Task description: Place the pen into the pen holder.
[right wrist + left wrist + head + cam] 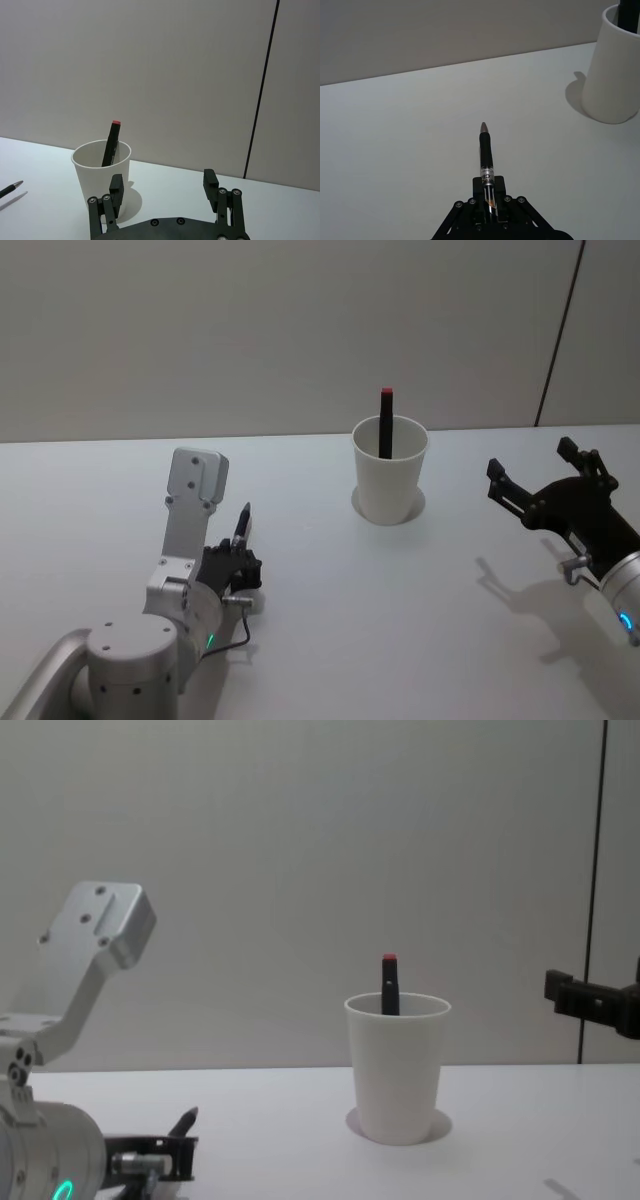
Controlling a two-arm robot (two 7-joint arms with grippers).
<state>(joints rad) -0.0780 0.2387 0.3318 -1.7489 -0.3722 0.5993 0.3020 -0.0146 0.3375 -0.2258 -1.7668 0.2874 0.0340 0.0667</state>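
The pen (486,160) is outside the pen holder (388,490), well to its left, clamped around its middle in the left gripper (489,202), tip pointing forward and up; the white cup stands upright on the table (330,630) and holds one black marker (386,425) with a red cap, leaning against the rim; the right gripper (163,181) hovers right of the cup, jaws spread and empty; one cup, one pen, one marker.

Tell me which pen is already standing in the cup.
The black pen with the red top stands inside the white cup; the grey-tipped pen is gripped by the left gripper, outside it.
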